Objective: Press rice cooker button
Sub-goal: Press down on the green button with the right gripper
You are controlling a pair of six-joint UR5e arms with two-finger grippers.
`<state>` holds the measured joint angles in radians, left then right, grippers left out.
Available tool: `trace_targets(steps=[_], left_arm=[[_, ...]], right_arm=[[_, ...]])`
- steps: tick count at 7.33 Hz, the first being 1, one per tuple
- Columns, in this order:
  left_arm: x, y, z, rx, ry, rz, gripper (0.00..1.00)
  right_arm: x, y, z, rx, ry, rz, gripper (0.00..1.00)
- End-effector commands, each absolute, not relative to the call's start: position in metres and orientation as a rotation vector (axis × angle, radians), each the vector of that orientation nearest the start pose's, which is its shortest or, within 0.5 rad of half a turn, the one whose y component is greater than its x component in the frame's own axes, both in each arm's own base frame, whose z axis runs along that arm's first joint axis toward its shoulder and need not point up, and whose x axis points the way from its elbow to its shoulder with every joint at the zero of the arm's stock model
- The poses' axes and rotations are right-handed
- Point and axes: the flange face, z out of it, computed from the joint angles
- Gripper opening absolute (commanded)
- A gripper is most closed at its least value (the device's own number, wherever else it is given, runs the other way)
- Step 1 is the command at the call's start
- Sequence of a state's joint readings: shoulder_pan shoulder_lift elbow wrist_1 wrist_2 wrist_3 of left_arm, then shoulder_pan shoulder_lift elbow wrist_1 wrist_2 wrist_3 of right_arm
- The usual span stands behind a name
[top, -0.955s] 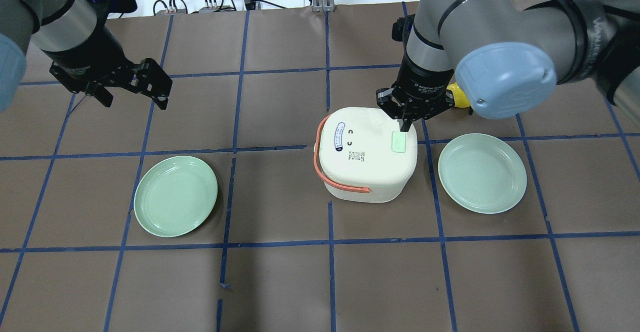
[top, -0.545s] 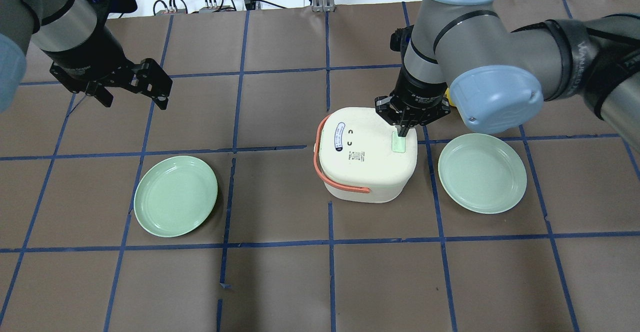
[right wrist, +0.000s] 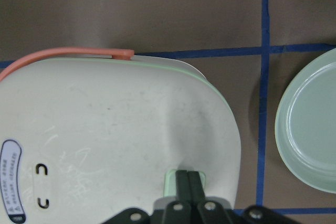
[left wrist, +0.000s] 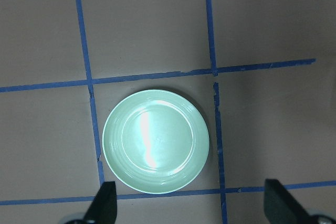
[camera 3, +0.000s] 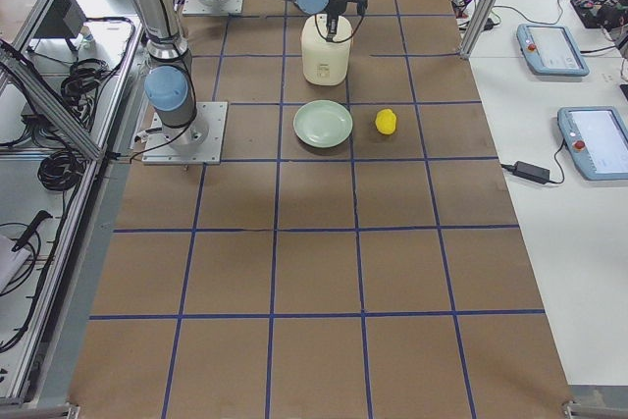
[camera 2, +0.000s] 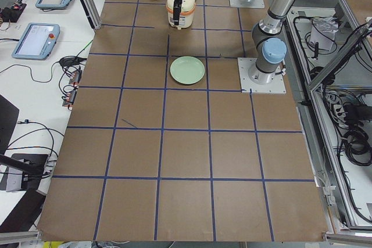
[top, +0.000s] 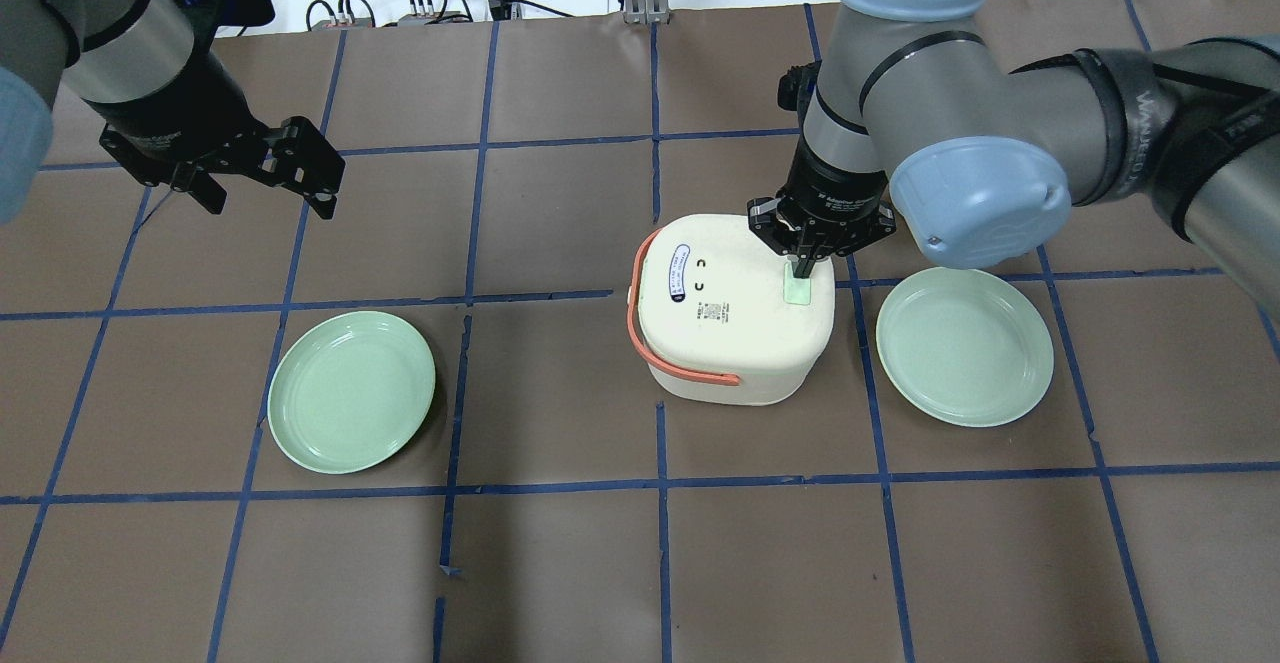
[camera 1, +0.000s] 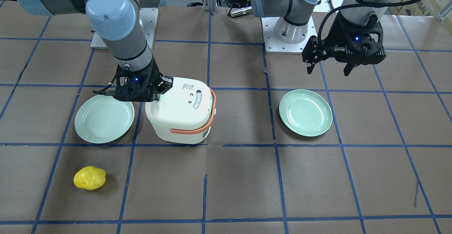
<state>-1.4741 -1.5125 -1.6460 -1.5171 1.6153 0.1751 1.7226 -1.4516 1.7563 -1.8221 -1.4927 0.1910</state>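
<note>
The white rice cooker [top: 725, 328] with a salmon handle stands closed at the table's middle; it also shows in the front view [camera 1: 180, 112] and the right wrist view [right wrist: 121, 124]. Its small mint-green button [top: 797, 290] sits on the lid near the right edge. My right gripper [top: 803, 268] is shut and points straight down, with its closed fingertips [right wrist: 189, 178] touching the button [right wrist: 170, 183]. My left gripper [top: 270, 201] is open and empty, hovering high over the table's left part, well away from the cooker.
A mint-green plate [top: 350, 391] lies left of the cooker, below my left gripper [left wrist: 191, 208]. A second plate [top: 965, 345] lies just right of the cooker. A yellow lumpy object [camera 1: 89, 178] lies beyond the right plate.
My right gripper has lowered onto the green button. The left arm and the cooker have not moved.
</note>
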Motion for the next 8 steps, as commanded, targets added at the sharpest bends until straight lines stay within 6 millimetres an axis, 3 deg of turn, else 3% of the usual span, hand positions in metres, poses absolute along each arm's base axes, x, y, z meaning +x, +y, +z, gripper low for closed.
trace_targets(steps=[1,8], left_arm=[[-0.083,-0.481,0.484,0.120,3.090,-0.047,1.00],[-0.083,-0.481,0.484,0.120,3.090,-0.047,1.00]], right_arm=[[0.218,-0.491,0.364,0.064,3.070,0.100,0.09],[0.218,-0.494,0.352,0.066,3.072,0.135,0.09]])
